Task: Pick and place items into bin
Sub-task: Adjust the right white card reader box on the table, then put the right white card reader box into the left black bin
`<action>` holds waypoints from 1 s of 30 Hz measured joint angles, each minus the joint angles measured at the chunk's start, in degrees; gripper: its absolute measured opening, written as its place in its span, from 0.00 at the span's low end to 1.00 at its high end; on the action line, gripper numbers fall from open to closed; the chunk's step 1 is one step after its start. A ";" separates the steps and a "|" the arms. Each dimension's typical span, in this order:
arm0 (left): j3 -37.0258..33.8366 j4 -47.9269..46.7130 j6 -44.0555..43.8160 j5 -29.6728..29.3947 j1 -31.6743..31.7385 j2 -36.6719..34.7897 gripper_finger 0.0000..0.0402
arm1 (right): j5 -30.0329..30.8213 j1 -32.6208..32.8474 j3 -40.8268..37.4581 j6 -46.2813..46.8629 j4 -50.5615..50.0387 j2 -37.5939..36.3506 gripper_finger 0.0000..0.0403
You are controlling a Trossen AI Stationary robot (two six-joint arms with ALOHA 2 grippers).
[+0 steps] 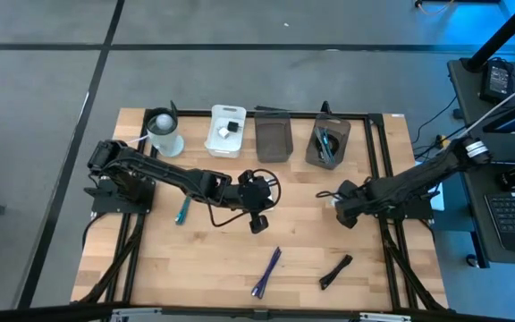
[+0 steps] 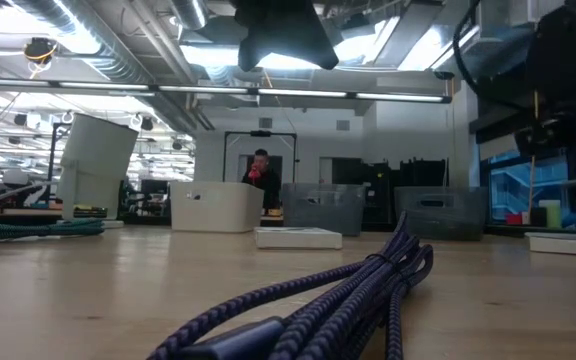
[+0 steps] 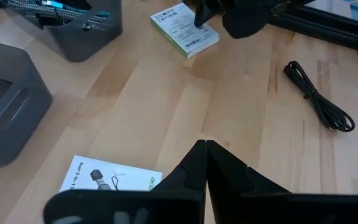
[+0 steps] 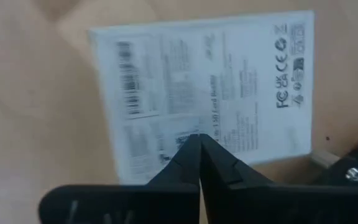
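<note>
My left gripper (image 1: 259, 224) (image 3: 205, 146) hangs shut over bare wood at the table's middle, holding nothing. A white printed card (image 3: 104, 177) lies flat just beside it. My right gripper (image 1: 340, 213) (image 4: 199, 138) is shut and points steeply down over a white printed box (image 4: 229, 81) (image 3: 182, 31), which lies flat on the table. A purple braided cable bundle (image 1: 266, 271) (image 2: 348, 290) and a black cable bundle (image 1: 335, 271) (image 3: 319, 96) lie near the front edge. A teal cable (image 1: 183, 212) lies at the left. My right gripper's shut fingertips (image 4: 194, 149) stand over the white box from above, near one of its edges. I cannot tell whether they touch it. The box lies flat on the wood.
Along the far edge stand a white cup (image 1: 164, 134), a white bin (image 1: 224, 141) with small cubes, a grey bin (image 1: 273, 152) and a grey bin (image 1: 316, 156) holding cables. Bare wood lies between the two grippers and toward the front edge.
</note>
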 joint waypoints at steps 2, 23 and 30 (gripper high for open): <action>0.00 -0.02 0.02 0.00 0.00 0.00 0.01 | 0.24 -0.37 -0.92 -1.60 1.58 0.84 0.00; 0.06 10.62 -0.43 6.35 5.18 2.60 0.00 | -1.01 -0.68 0.97 -12.10 25.39 0.57 0.00; 3.94 16.33 1.65 12.47 7.82 8.86 0.01 | 2.00 -0.72 11.51 -9.15 8.99 -4.01 0.00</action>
